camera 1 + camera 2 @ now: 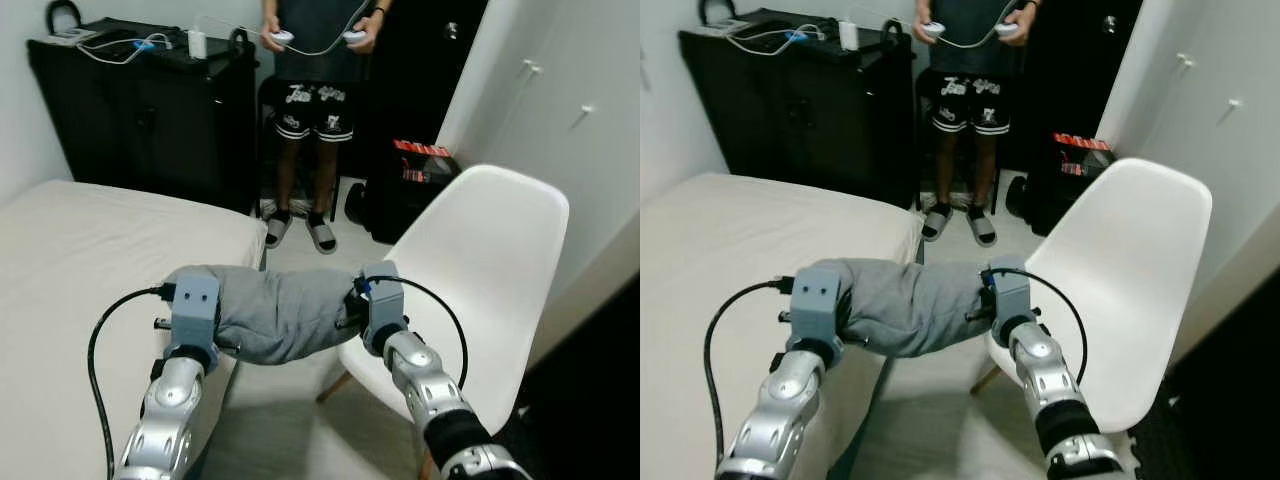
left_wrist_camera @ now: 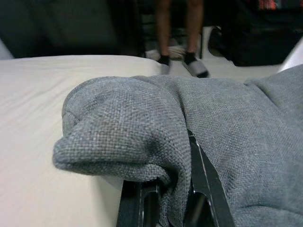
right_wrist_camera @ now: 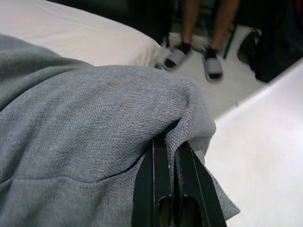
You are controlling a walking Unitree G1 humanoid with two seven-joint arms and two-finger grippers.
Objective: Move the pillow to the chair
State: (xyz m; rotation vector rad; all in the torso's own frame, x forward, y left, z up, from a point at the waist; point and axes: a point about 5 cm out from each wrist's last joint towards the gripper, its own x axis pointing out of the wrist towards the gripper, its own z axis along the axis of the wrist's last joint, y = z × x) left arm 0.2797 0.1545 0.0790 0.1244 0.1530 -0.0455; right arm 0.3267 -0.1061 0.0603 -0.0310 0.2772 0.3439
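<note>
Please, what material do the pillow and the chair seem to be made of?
The pillow: grey woven cloth, matte; the weave shows clearly in the wrist views, and it folds softly where each claw pinches it. The chair: probably moulded plastic, white, smooth with a slight sheen, in one curved shell.

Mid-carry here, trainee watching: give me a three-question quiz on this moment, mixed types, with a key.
1. True or false: both grippers are shut on the pillow.
2. The pillow hangs: A) flat on the bed B) held up between bed and chair C) on the chair seat.
3. What is the person beyond the bed holding?

Key: 1 true: left gripper and right gripper each pinch one end. 2 B. 3 Two controllers.
</note>
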